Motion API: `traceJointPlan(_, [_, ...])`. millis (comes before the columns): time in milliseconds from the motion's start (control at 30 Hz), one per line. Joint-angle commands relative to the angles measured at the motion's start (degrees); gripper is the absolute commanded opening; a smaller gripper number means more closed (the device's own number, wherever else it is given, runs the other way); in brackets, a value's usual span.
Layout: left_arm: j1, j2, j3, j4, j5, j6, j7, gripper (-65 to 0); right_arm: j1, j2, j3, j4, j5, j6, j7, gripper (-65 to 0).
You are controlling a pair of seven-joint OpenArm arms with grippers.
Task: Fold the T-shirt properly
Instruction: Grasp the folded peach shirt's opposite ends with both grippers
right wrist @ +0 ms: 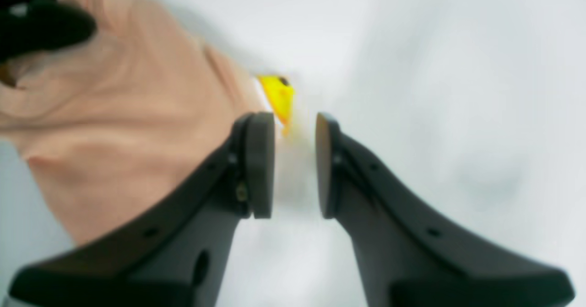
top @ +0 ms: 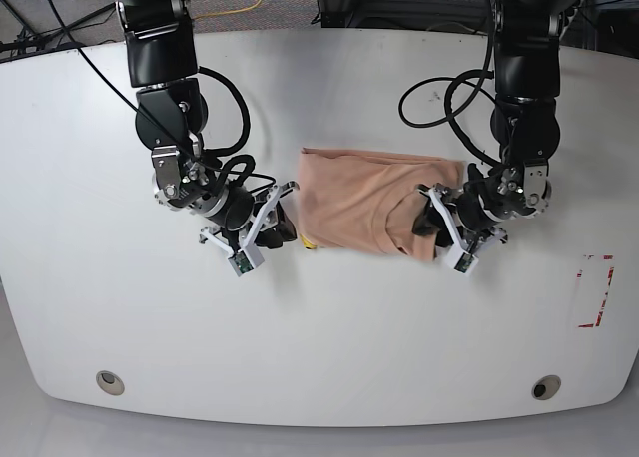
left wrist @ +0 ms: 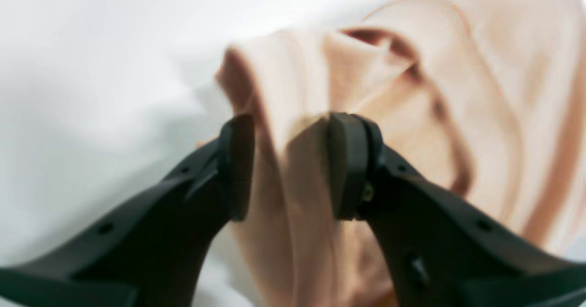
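One T-shirt (top: 359, 210) lies on the white table (top: 329, 357), a little toward the far edge from the middle and roughly midway between the left and right edges. It is peach-pink, soft and already gathered into a compact, roughly rectangular bundle, its long side running across the table. The cloth is smooth over most of the top, with a few shallow creases, and it bunches into deeper folds at the end nearest the left arm. At the opposite end a small patch of bright yellow print (right wrist: 278, 97) with a dark spot peeks out from under the edge of the fabric; in the base view only a sliver of yellow shows there.

Two arms reach in, one at each end of the bundle. The left gripper (left wrist: 288, 167) has its fingers (left wrist: 348, 165) set partly apart with a thick, rumpled fold of the T-shirt filling the space between them, but not pinching it: it does not hold the garment. The right gripper (right wrist: 295, 165) sits just beside the yellow print, its fingers (right wrist: 261, 165) standing a narrow way apart with only bare table between them, gripping nothing.

Near the table's right edge lies one small marking of red and white (top: 593, 291), well apart from the shirt. Two round fittings (top: 110, 382) sit in the table close to its near edge, one toward each near corner.
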Motion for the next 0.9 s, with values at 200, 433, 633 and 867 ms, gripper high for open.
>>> traceJointPlan(200, [1.37,-0.38,-0.37,19.68,-0.99,-2.71,9.13,-40.3,2.93,-0.39,-0.03,5.75,0.17,0.20,-1.63,-50.6])
traceJointPlan(433, [12.27,-0.55,-0.45,33.57,-0.55,-2.71,13.09,-40.3,8.73,-4.87,-0.12,-4.36,-4.75,0.55,-1.11,-50.9])
traceJointPlan(633, [20.44,-1.87,-3.88,35.42,-0.81,-2.71,13.09,-40.3,12.60,-8.48,-0.12,-13.06,-12.84,0.64,5.75,-50.7])
traceJointPlan(867, [24.75,-2.66,-8.19,32.69,-0.46,-2.71,12.91,-40.3,16.56,-9.27,-0.12,-22.47,-15.04,0.72,10.50,-50.7])
